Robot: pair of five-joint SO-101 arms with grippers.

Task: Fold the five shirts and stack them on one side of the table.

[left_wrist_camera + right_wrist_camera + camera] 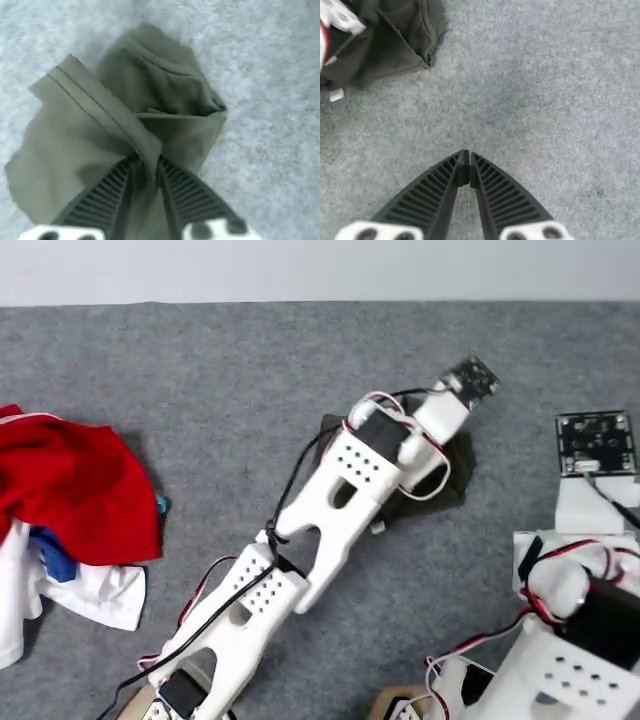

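Grey carpeted worktop [200, 360]. Olive shirt [165, 90] crumpled, stitched hems showing, pinched in left tool [147, 160]. Right tool [468, 156] closed, empty. Red-white pile [70, 500] at nine o'clock.

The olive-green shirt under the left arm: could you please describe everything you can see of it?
The olive-green shirt is soft knit cloth with stitched hems, crumpled into a loosely folded bundle. It lies on the grey felt-like table near the middle, apart from the pile of other clothes. The left gripper is closed on a raised fold of it.
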